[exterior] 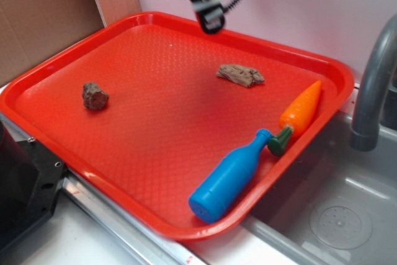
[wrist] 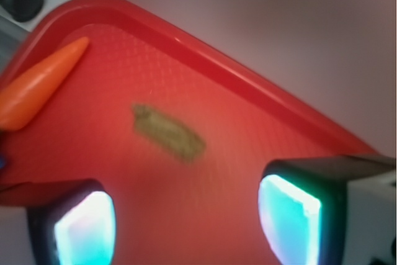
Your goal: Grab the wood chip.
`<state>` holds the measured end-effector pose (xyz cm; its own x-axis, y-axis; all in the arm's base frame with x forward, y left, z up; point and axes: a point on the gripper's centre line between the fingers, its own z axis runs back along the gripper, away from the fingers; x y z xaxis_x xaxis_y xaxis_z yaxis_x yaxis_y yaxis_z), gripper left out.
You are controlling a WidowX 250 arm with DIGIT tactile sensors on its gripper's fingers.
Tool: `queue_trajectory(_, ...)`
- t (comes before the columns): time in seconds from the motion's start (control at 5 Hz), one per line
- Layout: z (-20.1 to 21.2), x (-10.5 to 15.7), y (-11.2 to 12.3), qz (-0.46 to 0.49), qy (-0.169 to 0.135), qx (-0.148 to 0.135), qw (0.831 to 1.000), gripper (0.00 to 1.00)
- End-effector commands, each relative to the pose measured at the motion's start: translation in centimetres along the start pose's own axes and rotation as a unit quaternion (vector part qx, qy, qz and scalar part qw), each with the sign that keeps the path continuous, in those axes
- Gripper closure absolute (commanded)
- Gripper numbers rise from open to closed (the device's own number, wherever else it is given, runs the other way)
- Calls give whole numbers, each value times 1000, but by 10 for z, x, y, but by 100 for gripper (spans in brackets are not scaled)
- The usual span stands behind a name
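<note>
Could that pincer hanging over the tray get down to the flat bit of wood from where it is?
Probably yes. The pincer hangs open above the tray, and the wood chip lies alone with nothing over or against it.

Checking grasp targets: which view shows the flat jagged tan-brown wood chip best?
The exterior view: the flat jagged tan-brown wood chip looks sharp, lying whole on the red tray. The wrist view shows it blurred.

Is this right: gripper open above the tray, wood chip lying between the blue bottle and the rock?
Not quite. The gripper is open above the tray, but the wood chip lies near the carrot, not between bottle and rock. The exterior view shows it.
</note>
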<state>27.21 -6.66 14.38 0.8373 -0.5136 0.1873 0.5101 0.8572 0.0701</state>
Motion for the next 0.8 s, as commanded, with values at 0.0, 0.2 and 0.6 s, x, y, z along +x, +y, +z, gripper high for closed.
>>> queue_trajectory(0.0, -1, 9, -18, -101, -10, -9, 995, 0)
queue_trajectory(0.2, -36, 25, -17, -197, 16, -26, 980, 0)
queue_trajectory(0.6, -101, 42, -17, -241, 49, -61, 967, 0)
